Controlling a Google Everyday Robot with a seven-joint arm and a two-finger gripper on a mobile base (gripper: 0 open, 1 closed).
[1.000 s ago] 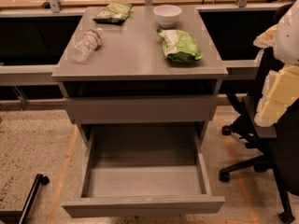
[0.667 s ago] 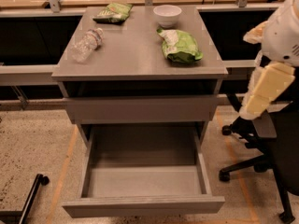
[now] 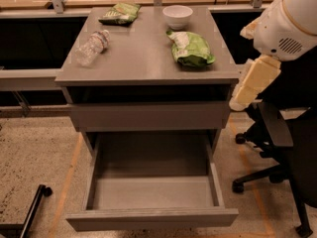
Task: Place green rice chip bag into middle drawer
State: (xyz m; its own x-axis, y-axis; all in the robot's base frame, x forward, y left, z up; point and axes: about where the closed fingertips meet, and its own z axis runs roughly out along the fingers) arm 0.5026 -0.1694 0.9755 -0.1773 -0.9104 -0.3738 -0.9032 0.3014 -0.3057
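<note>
The green rice chip bag [image 3: 191, 49] lies on the right half of the grey cabinet's top [image 3: 138, 63], just in front of a white bowl [image 3: 177, 16]. The middle drawer [image 3: 151, 218] is pulled out at the bottom of the cabinet, and its flat grey floor is bare. My gripper [image 3: 249, 86] hangs at the end of the white arm, beside the cabinet's right front corner, right of the bag and higher than it. It holds nothing that I can see.
A flatter, darker green bag [image 3: 119, 13] lies at the back of the top. A clear plastic bottle [image 3: 92, 47] lies on the left. A taller closed drawer front [image 3: 148, 115] sits above the open drawer. A black office chair [image 3: 282, 152] stands right of the cabinet.
The arm and gripper have moved left and further into view, closer to the cabinet's right side. The bag, bowl, bottle and drawer have not moved.
</note>
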